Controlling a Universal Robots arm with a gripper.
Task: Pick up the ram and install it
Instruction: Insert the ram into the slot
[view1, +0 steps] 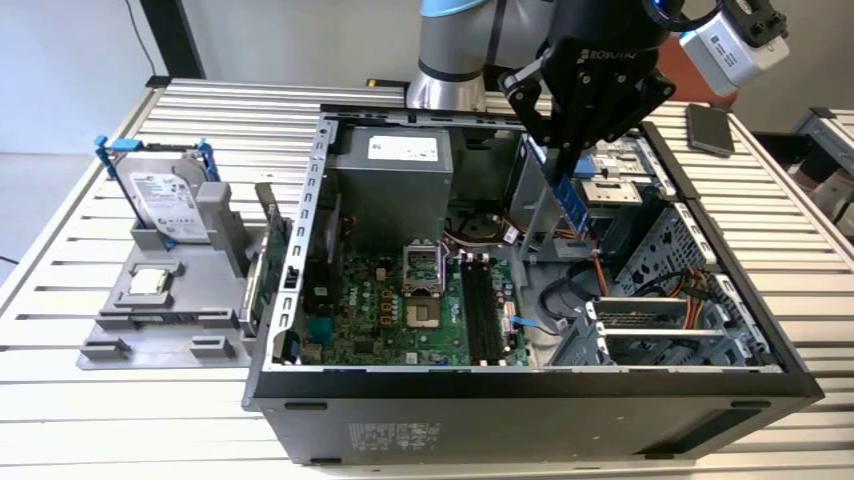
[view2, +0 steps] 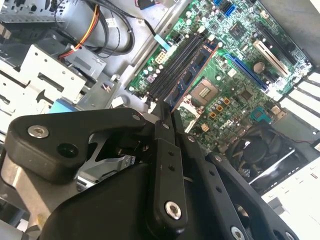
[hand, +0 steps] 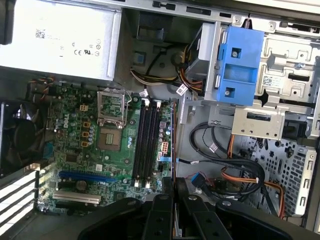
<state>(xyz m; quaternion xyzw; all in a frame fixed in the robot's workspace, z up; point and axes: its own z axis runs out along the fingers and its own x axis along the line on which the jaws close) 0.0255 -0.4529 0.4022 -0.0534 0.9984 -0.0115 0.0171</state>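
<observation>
**Ram (view1: 577, 205) held over the case (view1: 534, 410)**

I am watching the memory slots (view1: 481, 305) mid-board. Right of them in the exterior view, the gripper (view1: 567, 158) is clenching the ram above the case. Skewed in that grip, it could be jamming at the slot mouth.

Bright, even light w/ glare on table (view1: 67, 420) slats; computer case (view1: 534, 410) interior shaded.

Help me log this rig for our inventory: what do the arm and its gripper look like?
The arm is a silver-grey tube with a light-blue joint cap. The gripper is matte black, with pale lettering on its body and jointed linkage fingers pinned by silver screws. A pale camera box is mounted beside it.
</observation>
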